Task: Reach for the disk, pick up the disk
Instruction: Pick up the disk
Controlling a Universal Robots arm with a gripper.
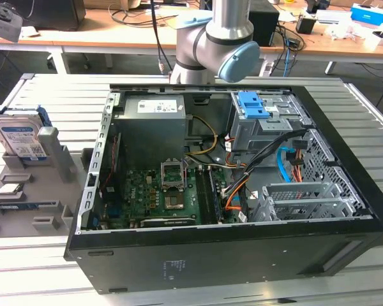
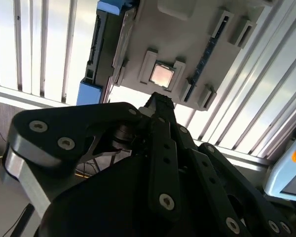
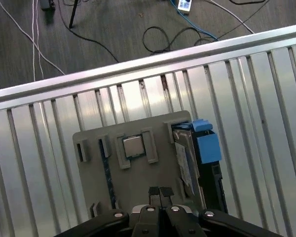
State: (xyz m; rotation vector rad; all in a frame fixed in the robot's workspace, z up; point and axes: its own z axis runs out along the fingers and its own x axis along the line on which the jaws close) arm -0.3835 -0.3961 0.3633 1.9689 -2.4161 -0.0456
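The disk (image 1: 21, 137) stands on edge in a grey holder (image 1: 57, 167) at the exterior view's left, outside the computer case. Its white-and-blue label faces the camera and blue rails run along its edges. In the first wrist view the disk (image 3: 186, 167) shows edge-on with a blue rail tab, beside the holder (image 3: 138, 180). My gripper (image 3: 159, 192) hovers above the holder with its fingertips together and nothing between them, clear of the disk and off to its side. In the second wrist view the gripper (image 2: 158, 102) points at the holder, and the disk (image 2: 107, 49) lies off to one side of it.
A small square processor chip (image 3: 134, 146) sits in a slot of the holder close to the fingertips. The open computer case (image 1: 236, 166) covers the middle of the slatted metal table (image 1: 51, 95). The arm's base (image 1: 210, 44) rises behind it. Cables lie on the floor (image 3: 153, 34).
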